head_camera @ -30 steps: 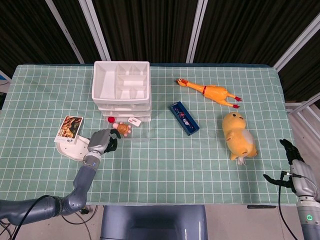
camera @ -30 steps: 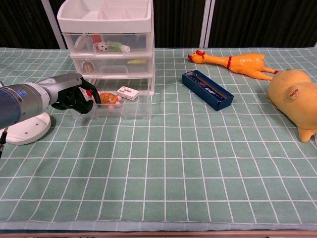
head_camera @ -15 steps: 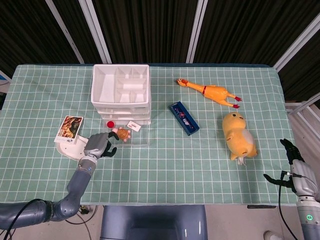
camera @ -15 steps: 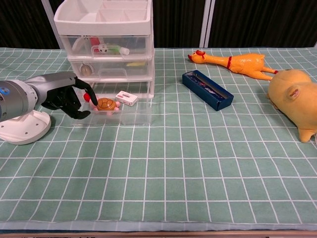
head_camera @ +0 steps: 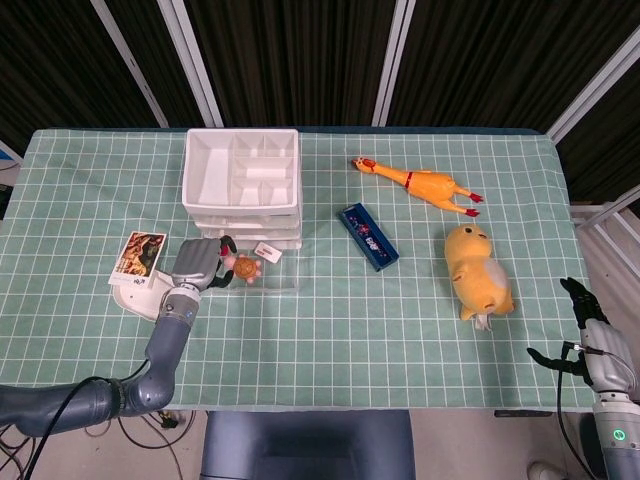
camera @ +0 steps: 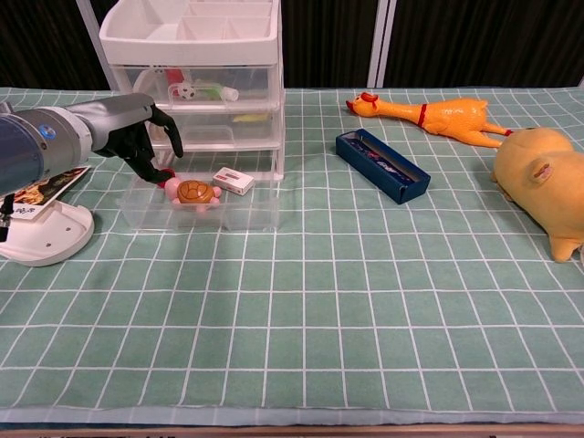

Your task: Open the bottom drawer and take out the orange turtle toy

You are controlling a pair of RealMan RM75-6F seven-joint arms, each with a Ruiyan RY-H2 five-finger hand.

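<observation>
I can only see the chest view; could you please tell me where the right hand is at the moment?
Observer: The right hand hangs beyond the right edge of the green checked table, fingers apart, holding nothing.
Operator: Thank you. From above, is the left hand over the turtle?
Observer: No. The left hand sits left of the orange turtle toy, which lies in the pulled-out clear bottom drawer.

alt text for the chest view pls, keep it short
The robot's left hand hovers open over the pulled-out bottom drawer of a white drawer unit, beside the orange turtle toy inside. To the right on the green checked cloth lie a blue box, a rubber chicken and a yellow plush.
</observation>
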